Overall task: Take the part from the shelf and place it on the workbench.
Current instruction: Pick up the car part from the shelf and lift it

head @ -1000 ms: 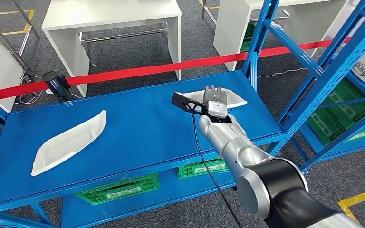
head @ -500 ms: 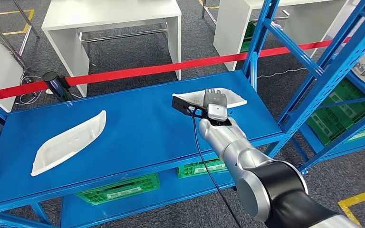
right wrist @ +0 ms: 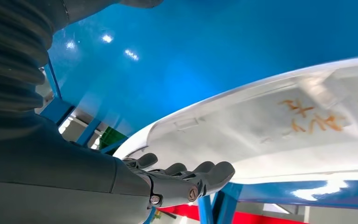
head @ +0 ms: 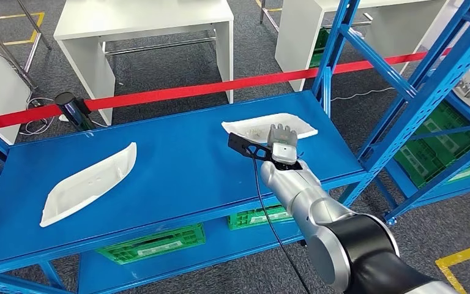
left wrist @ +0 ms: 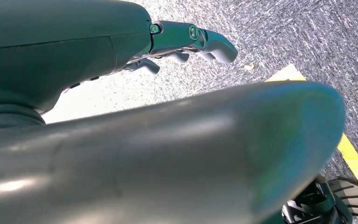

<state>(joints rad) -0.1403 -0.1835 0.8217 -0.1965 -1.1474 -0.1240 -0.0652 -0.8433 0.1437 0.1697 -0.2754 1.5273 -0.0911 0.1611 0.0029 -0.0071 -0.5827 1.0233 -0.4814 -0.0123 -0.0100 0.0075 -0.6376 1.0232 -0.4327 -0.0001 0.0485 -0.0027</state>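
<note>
On the blue shelf (head: 177, 165) there are two white parts, one (head: 89, 182) at the left and one (head: 254, 127) at the right. Behind the one red tape (head: 177, 92) stand two white desks (head: 144, 21), and under the shelf sit two green crates (head: 153, 244).

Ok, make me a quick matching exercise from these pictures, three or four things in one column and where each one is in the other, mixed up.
Things:
1. right hand
2. left white part
3. red barrier tape
4. green crate

Places:
a. lower level, under the blue shelf
b. stretched behind the shelf
c. at the near edge of the right white part
d. left side of the shelf top

Pairs: 1-c, 2-d, 3-b, 4-a
</note>
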